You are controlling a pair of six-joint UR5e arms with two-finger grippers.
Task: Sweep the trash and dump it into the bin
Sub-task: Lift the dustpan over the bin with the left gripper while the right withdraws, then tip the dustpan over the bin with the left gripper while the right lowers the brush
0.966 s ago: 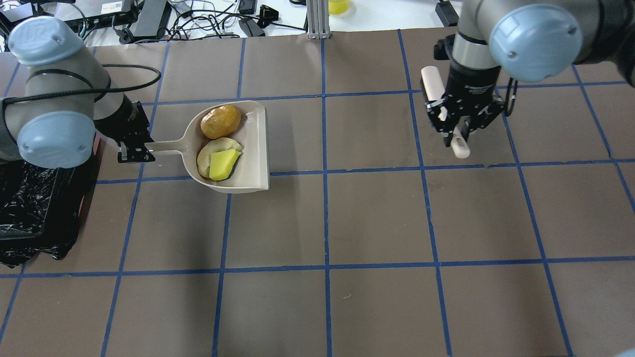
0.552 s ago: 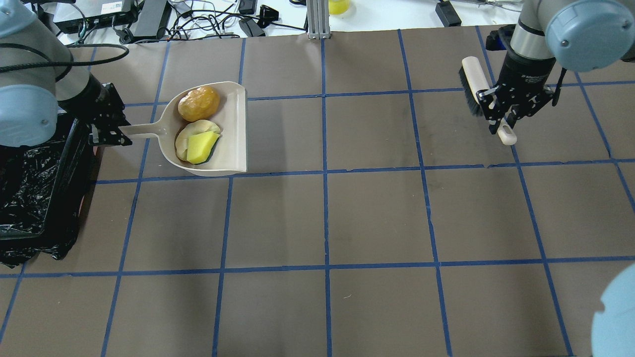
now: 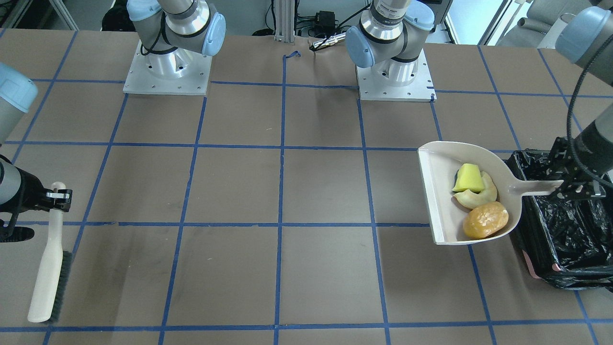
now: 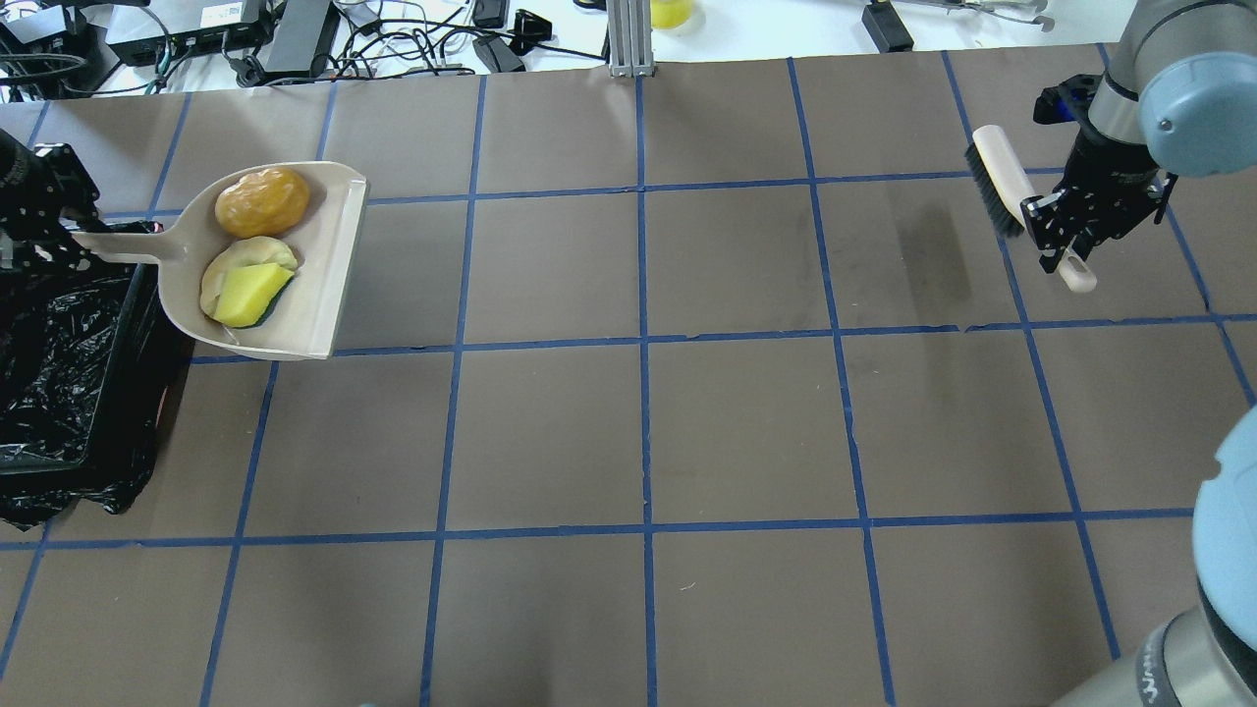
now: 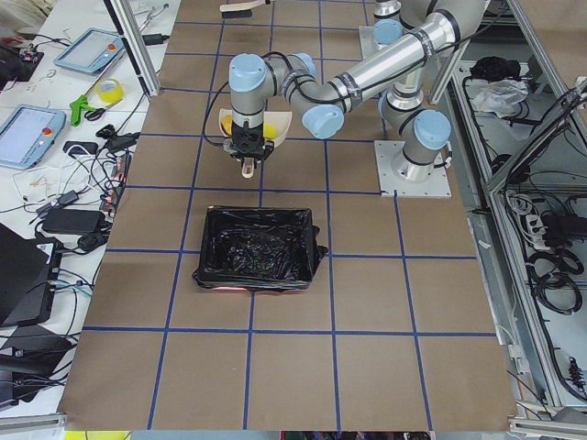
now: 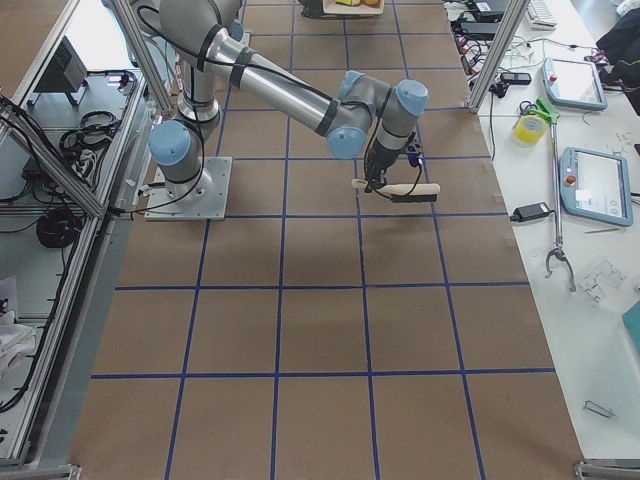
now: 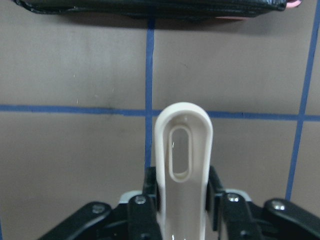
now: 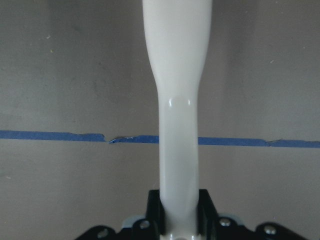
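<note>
The beige dustpan [image 4: 329,265] is held level by its handle [image 7: 182,150], with my left gripper [image 4: 71,241] shut on it beside the bin. In the pan lie the trash pieces: a golden-brown lump [image 4: 262,201], a pale crescent [image 4: 218,275] and a yellow-and-green sponge wedge [image 4: 250,295]. The black-lined bin [image 4: 59,393] stands at the table's left end, and the pan's handle reaches over its rim [image 3: 527,167]. Far to the right, my right gripper [image 4: 1065,231] is shut on the handle of a cream hand brush [image 4: 1000,169].
Blue tape lines divide the brown table into squares. Cables and boxes crowd the white bench beyond the far edge [image 4: 393,39]. Both arm bases [image 3: 392,72] stand on plates at the robot's side. A metal post [image 4: 628,39] rises at the far middle.
My left arm has carried the loaded dustpan leftward to the bin's edge. My right arm has moved the brush farther right and toward the far edge.
</note>
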